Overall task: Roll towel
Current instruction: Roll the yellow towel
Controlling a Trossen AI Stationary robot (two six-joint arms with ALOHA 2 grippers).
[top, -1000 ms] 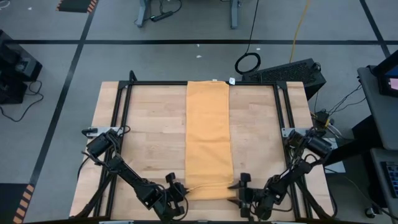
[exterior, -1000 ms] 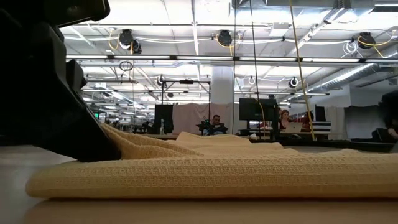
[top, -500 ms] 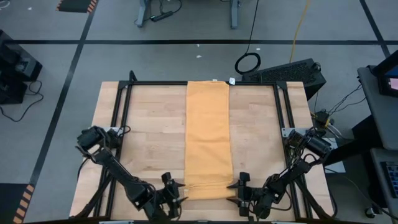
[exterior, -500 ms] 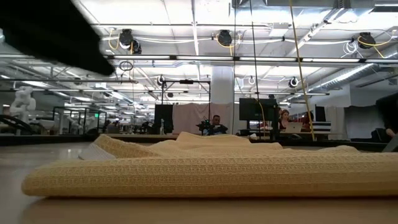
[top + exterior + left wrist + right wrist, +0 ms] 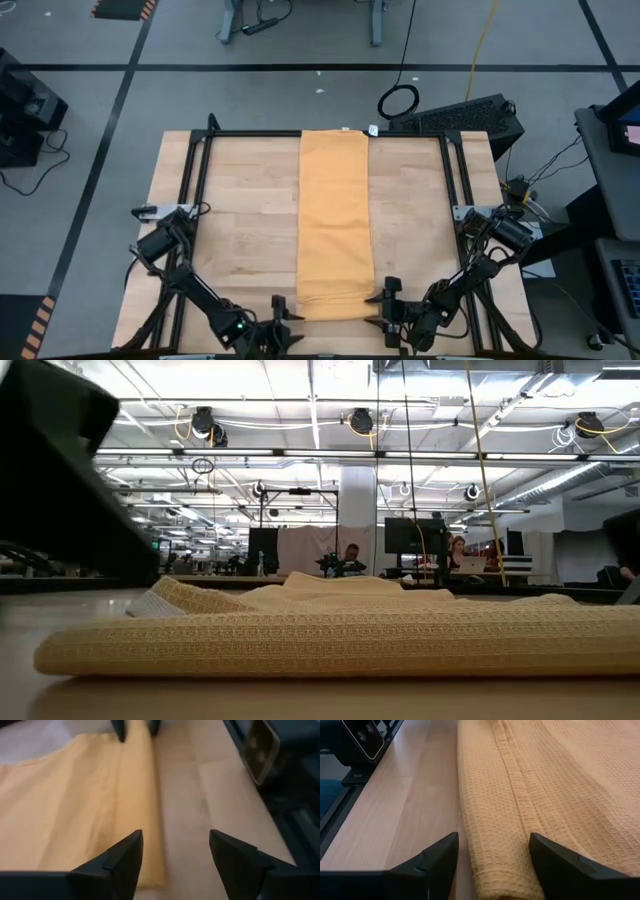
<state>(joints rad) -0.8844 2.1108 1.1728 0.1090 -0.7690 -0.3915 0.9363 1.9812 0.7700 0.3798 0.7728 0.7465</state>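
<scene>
Towel (image 5: 335, 220), mustard-yellow and folded into a long narrow strip, lies down the middle of the wooden table (image 5: 240, 220), reaching from the far edge to the near edge, where its end is turned over into a low first roll. A small white tag (image 5: 372, 129) shows at its far right corner. In the low view the rolled end (image 5: 330, 643) lies flat across the table as a thick waffle-weave band.

Left gripper (image 5: 283, 322) sits at the near edge just beside the roll's left end, apart from the fabric; in the left wrist view its two dark fingers (image 5: 125, 857) stand spread, with the towel's edge and bare wood between them and nothing clamped.

Right gripper (image 5: 385, 303) sits at the roll's right end. In the right wrist view its fingers (image 5: 442, 855) are also apart, straddling the roll's end (image 5: 505, 870) without pressing on it; whether a tip touches the cloth cannot be told.

A black frame (image 5: 200, 160) runs around the table.
</scene>
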